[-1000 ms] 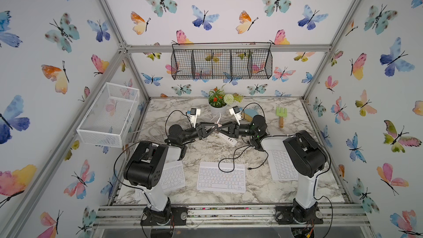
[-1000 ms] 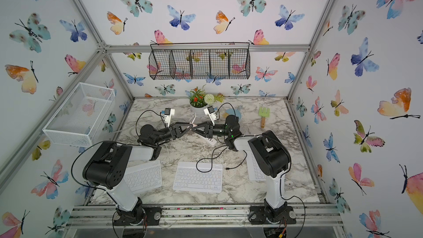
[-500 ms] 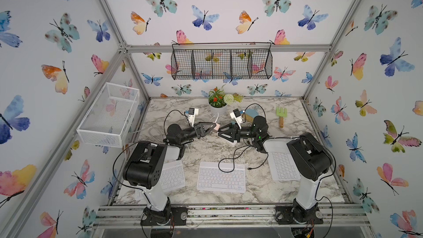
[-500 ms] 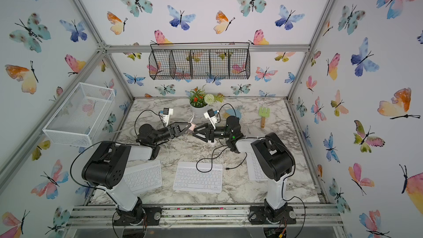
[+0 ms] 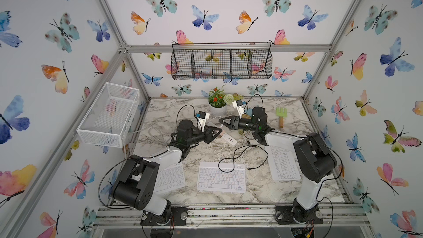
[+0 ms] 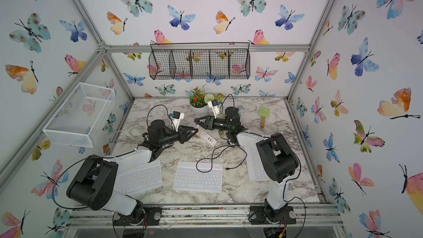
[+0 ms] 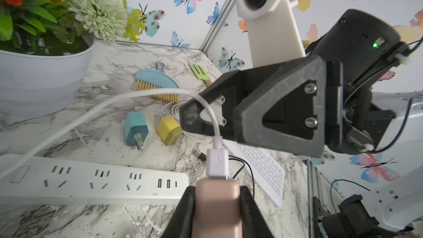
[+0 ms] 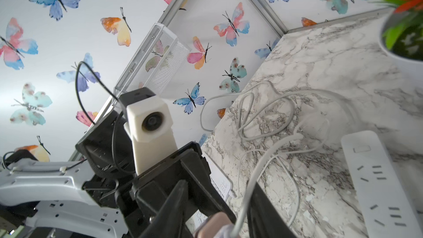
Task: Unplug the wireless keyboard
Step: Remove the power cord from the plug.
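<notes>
Left wrist view: left jaws pinch the pink adapter (image 7: 217, 204); right jaws stand spread around its white cable (image 7: 214, 124) beside the plug (image 7: 217, 162). The wireless keyboard (image 5: 220, 179) lies well below both. Next, probably: close, pull straight.

Left arm (image 5: 160, 156): mounted at the near edge, elbow folded, forearm reaching inward.
Left gripper (image 5: 218, 131): held level above the table, jaws clamped on a pink charger block (image 7: 217, 202).
Right arm (image 5: 283, 138): mirrored pose, forearm reaching inward.
Right gripper (image 5: 221, 122): level, tip near the left gripper's, jaws parted.
</notes>
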### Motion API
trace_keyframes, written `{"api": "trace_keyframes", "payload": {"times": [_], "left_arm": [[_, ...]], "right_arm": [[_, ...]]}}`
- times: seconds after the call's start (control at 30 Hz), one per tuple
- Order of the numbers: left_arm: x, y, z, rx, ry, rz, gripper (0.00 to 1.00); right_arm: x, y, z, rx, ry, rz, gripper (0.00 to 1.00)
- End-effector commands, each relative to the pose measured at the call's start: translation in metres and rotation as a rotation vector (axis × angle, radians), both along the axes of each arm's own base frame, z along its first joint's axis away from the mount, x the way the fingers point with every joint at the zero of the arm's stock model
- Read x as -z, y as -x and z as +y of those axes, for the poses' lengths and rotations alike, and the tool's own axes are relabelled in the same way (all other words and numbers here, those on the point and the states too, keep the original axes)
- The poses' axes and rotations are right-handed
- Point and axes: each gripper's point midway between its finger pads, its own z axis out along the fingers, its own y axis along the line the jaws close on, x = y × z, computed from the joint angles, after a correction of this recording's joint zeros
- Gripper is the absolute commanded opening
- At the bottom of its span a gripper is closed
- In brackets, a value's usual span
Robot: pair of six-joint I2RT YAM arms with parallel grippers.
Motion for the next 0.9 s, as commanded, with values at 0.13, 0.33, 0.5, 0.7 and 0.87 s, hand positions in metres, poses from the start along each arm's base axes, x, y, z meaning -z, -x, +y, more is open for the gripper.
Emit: {"api": "trace_keyframes", "payload": {"times": [0.13, 0.33, 0.5, 0.7, 0.87], "left_arm": [[-0.001, -0.013, 0.019, -0.172, -0.095, -0.079, 0.0], [0.005, -0.014, 0.01, -0.185, -0.178, -0.102, 0.0], [0.01, -0.014, 0.007, -0.198, -0.231, -0.111, 0.0], [0.017, -0.019, 0.013, -0.258, -0.289, -0.112, 0.0], [0.022, -0.023, 0.02, -0.308, -0.325, -0.098, 0.0]], "right_arm": [[0.032, -0.007, 0.007, 0.041, 0.077, 0.195, 0.43], [0.036, -0.004, 0.016, 0.025, 0.072, 0.215, 0.41], [0.039, -0.003, 0.02, 0.018, 0.075, 0.236, 0.31], [0.045, -0.004, 0.02, 0.03, 0.085, 0.269, 0.24], [0.052, -0.007, 0.019, 0.049, 0.11, 0.286, 0.27]]}}
